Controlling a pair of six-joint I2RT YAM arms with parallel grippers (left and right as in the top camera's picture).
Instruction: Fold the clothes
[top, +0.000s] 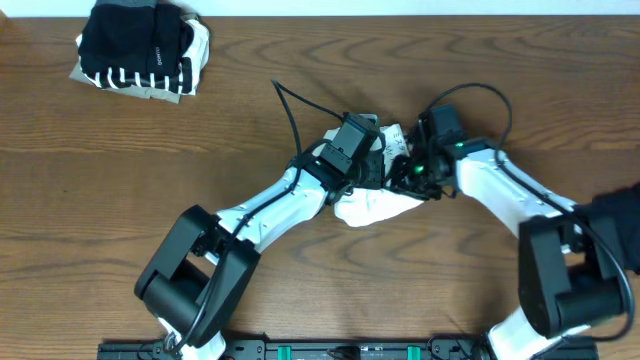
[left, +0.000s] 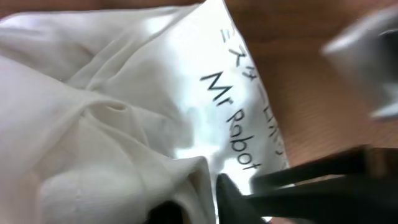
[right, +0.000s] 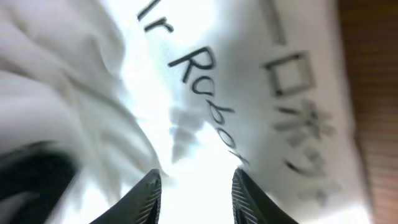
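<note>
Overhead view: the bunched white T-shirt (top: 372, 209) lies mid-way along the bench (top: 300, 60), directly beneath both arms and equally near; right end effector (right: 196, 186) parted astride its lettering, left end effector (top: 372, 165) state indiscernible.

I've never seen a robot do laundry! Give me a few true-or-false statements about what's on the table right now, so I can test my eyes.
1. The left arm and right arm meet over the white shirt. True.
2. The shirt's dark lettering reads "Mr Robot". True.
3. The white shirt lies flat and smooth. False: it is bunched and creased.
4. The stacked clothes sit at the near right corner. False: they sit at the table's far left corner.
</note>
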